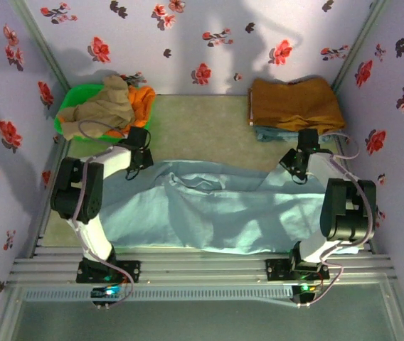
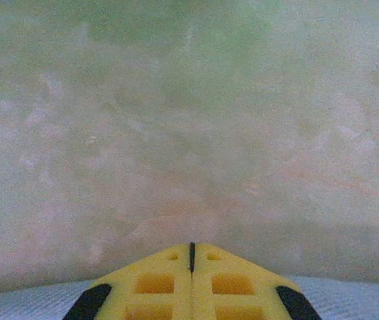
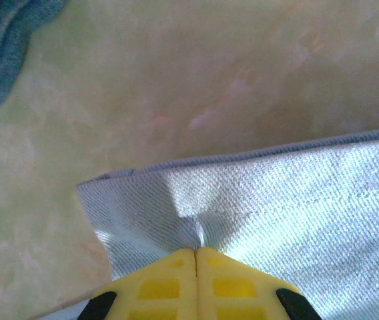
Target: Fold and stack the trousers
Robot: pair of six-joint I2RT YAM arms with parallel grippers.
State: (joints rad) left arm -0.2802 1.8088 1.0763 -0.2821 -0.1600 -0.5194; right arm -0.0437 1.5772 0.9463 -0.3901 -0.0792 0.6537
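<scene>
The pale blue trousers [image 1: 216, 213] lie spread and wrinkled across the table, between the two arms. At their far left corner, my left gripper [image 1: 136, 167] is down on the table. In the left wrist view it [image 2: 191, 245] is shut, with the trousers' edge [image 2: 16, 303] under the fingers; no cloth shows between the tips. My right gripper [image 1: 294, 169] is at the far right corner. Seen from the right wrist, it [image 3: 197, 250] is shut on the trousers' hemmed corner [image 3: 296, 200], and the cloth puckers into the tips.
A green basket [image 1: 70, 99] at the back left holds a beige garment [image 1: 106, 106] and an orange one [image 1: 144, 99]. A mustard-brown garment [image 1: 294, 103] lies on folded blue cloth [image 1: 273, 133] [image 3: 3, 53] at the back right. Bare table [image 1: 202, 121] lies between them, and flowered walls close in.
</scene>
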